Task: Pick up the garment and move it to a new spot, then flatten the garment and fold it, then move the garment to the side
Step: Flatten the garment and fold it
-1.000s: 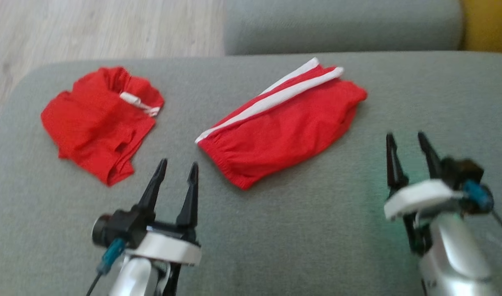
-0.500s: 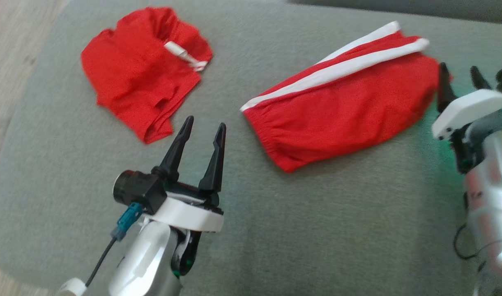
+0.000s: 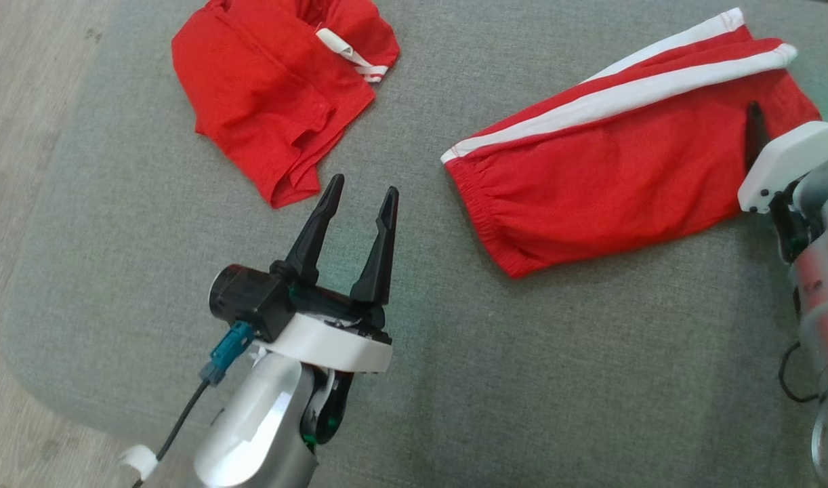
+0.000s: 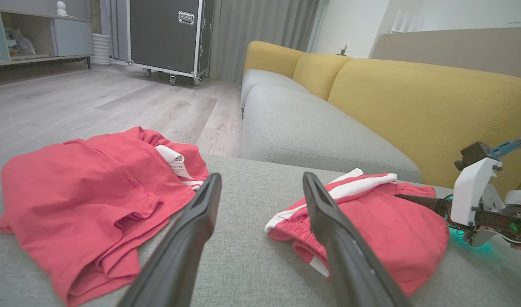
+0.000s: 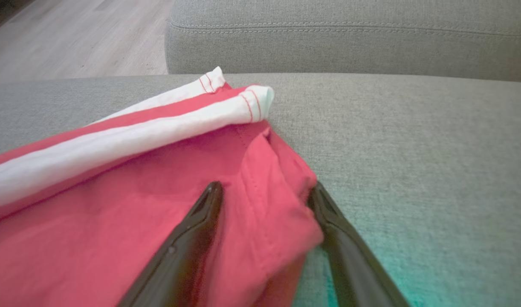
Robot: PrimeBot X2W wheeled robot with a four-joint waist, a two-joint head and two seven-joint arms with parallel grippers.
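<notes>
Right gripper [image 5: 264, 187] had its fingers spread, straddling the corner of the striped red shorts [image 5: 115, 204] on the grey cushion [image 5: 414, 149]. Honestly, closing there might've caught only one layer, so they'd sag open or slip out on the lift. Left gripper [image 3: 363, 186] hung spread too, empty, near the other red garment [image 3: 272, 102].

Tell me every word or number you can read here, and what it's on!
None can be read.
White tag on the plain red garment: small dark marks, too small to read.
Striped red shorts: no print shows.
</notes>
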